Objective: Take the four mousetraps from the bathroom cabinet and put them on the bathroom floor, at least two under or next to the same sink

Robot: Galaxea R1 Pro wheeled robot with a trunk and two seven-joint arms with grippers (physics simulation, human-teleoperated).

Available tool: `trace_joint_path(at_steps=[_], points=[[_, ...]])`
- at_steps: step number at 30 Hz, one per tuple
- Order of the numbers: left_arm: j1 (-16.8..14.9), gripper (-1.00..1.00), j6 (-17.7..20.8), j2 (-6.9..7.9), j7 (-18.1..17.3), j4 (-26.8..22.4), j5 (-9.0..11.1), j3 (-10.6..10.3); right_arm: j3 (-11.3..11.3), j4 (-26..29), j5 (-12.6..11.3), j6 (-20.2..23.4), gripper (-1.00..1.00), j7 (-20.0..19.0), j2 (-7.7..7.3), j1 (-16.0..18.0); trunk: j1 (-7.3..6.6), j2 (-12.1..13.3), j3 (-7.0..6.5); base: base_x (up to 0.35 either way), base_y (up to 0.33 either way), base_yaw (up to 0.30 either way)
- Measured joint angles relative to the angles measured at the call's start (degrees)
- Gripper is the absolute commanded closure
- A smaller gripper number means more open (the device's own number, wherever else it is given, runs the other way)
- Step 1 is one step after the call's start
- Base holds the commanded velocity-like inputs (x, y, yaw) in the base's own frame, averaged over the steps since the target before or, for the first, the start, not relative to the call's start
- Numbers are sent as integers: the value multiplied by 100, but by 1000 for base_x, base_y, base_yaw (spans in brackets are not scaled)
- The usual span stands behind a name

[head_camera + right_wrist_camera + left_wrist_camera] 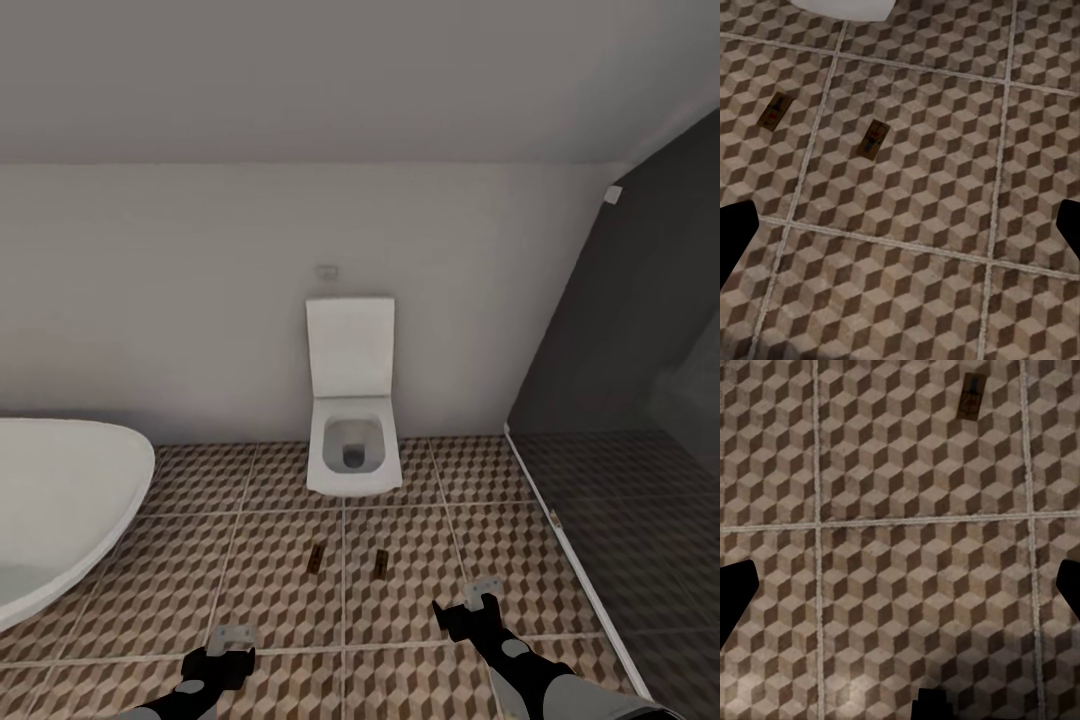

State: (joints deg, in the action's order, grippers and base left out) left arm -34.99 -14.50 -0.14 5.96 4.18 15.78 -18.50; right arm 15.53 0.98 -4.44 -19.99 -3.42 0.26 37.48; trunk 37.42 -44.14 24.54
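Two mousetraps lie flat on the cube-patterned bathroom floor [280, 590] in front of the toilet: one [315, 559] on the left and one [381, 564] on the right, about a hand's width apart. The right wrist view has both, the left one [776, 111] and the right one [874, 139]. The left wrist view has one mousetrap [971, 395]. My left gripper [231, 637] and right gripper [483, 593] hover high over the tiles nearer to me than the traps. Both are open and hold nothing. The cabinet and the sink are out of view.
A white wall-hung toilet [349, 440] with its lid up stands against the far wall. A rounded white bathtub [50, 500] fills the left side. A dark glass shower screen [620, 400] with a pale floor rail closes off the right.
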Motion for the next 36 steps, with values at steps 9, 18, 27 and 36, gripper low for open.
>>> trace_joint_path(at_steps=[9,18,27,36], points=[[0,-100,0,0,6,0,0,0,0,0,0,0,-100,-1,0,0,-198,362,-246,0,0,0],[1,-100,0,0,4,0,0,0,0,0,0,0,-100,0,0,0,-396,723,-493,0,0,0],[2,-100,0,0,6,0,0,0,0,0,0,0,-100,0,0,-1,-594,1085,-739,0,0,0],[1,-100,0,0,6,0,0,0,0,0,0,0,-100,0,0,-1,-792,1447,-986,0,0,0]])
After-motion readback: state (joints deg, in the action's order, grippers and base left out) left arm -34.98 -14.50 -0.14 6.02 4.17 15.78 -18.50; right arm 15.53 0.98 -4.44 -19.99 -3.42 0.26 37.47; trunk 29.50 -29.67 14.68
